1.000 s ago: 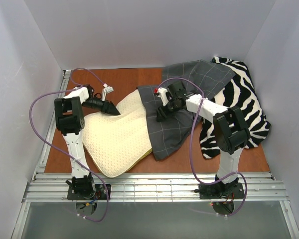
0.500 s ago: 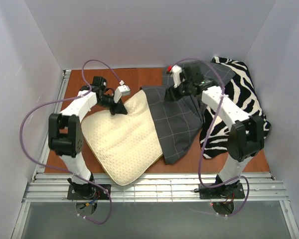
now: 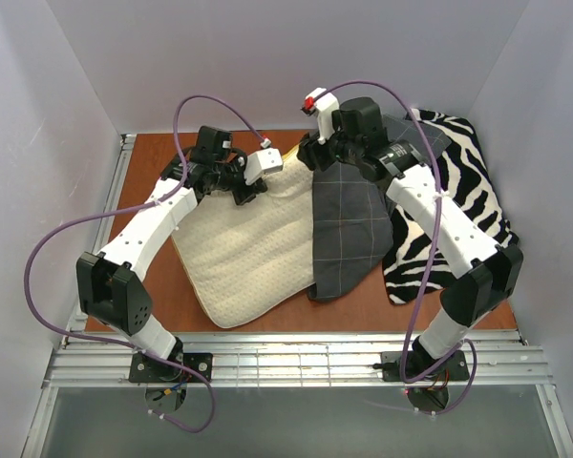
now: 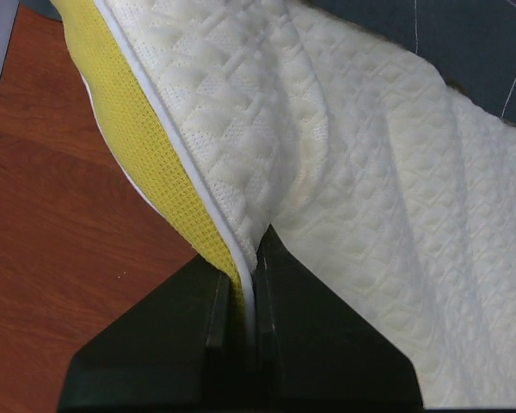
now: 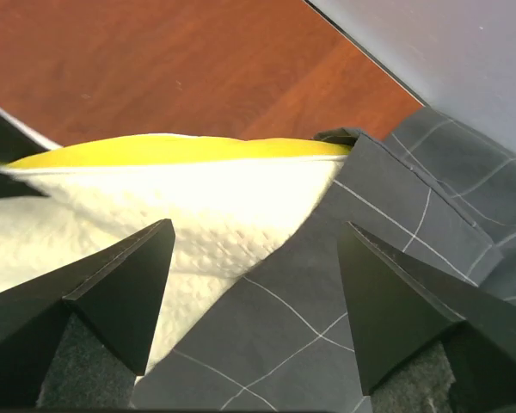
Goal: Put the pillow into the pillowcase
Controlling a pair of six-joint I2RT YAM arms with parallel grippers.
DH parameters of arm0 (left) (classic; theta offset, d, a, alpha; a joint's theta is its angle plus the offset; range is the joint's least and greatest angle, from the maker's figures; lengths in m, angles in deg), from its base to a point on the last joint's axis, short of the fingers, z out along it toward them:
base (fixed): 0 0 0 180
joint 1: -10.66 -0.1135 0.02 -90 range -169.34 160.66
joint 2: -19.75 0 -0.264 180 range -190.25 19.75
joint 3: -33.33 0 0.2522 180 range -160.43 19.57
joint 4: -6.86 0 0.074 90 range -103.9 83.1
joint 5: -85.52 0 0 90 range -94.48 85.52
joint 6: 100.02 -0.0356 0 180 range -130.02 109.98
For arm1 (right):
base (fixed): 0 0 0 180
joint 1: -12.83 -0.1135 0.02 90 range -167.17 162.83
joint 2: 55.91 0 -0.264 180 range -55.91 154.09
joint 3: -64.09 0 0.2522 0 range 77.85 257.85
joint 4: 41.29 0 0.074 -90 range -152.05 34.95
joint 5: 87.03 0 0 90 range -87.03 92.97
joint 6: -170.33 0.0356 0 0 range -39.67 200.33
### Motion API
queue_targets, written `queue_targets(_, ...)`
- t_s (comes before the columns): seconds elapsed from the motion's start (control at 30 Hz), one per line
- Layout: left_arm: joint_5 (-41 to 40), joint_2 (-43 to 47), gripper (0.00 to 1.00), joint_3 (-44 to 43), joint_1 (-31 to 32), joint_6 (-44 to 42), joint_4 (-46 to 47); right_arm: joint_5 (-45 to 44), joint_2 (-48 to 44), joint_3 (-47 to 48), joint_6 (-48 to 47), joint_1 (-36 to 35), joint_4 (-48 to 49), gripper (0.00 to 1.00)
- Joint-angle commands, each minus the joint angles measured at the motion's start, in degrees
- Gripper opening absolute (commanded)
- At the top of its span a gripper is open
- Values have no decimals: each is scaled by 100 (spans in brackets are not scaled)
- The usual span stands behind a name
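i see a lab test cell: plain white walls (image 3: 267, 57) box in a brown table (image 3: 153, 162), left arm (image 3: 153, 224) and right arm (image 3: 449, 224) bolted to an aluminium rail (image 3: 296, 363), purple cables (image 3: 29, 277) looping loose.

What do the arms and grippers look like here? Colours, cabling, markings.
The left arm and right arm: white link shells, black joints. The left gripper and right gripper have black wedge-shaped fingers. A loose purple cable runs along each arm. Small red tab at the right wrist.
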Motion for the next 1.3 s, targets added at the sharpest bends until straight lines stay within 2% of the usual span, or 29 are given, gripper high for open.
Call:
queue_targets(0.0,-244,331,0,-256,309,-4,141,-1194,114,-20,-307,-128,187,74)
queue_targets(0.13,-324,410,0,-247,406,-48,168,-1941,386,77,-641,-146,275,75)
queue_targets(0.43,-359,480,0,-265,477,-101,185,-2461,861,252,-914,-50,671,71)
queue_targets(0.7,-368,533,0,-194,477,-171,212,-1848,1187,806,-554,179,644,70)
queue_targets(0.9,-359,525,0,-212,477,-198,256,-1661,1432,1052,-536,179,434,61)
queue_targets(1.0,-359,516,0,-247,477,-180,256,-1652,1564,1122,-580,188,302,45)
queue_targets(1.1,-376,533,0,-229,477,-198,247,-1635,1705,1289,-650,197,74,38)
queue_targets(1.17,-385,559,0,-212,477,-224,256,-1617,1723,1316,-676,197,12,28)
queue_targets(1.2,-385,568,0,-203,485,-233,264,-1583,1723,1351,-685,206,-41,13)
queue_targets(1.23,-385,586,0,-186,477,-224,273,-1547,1723,1377,-685,214,-67,5)
queue_targets(1.27,-385,586,0,-185,477,-216,282,-1530,1723,1404,-659,215,-94,1)
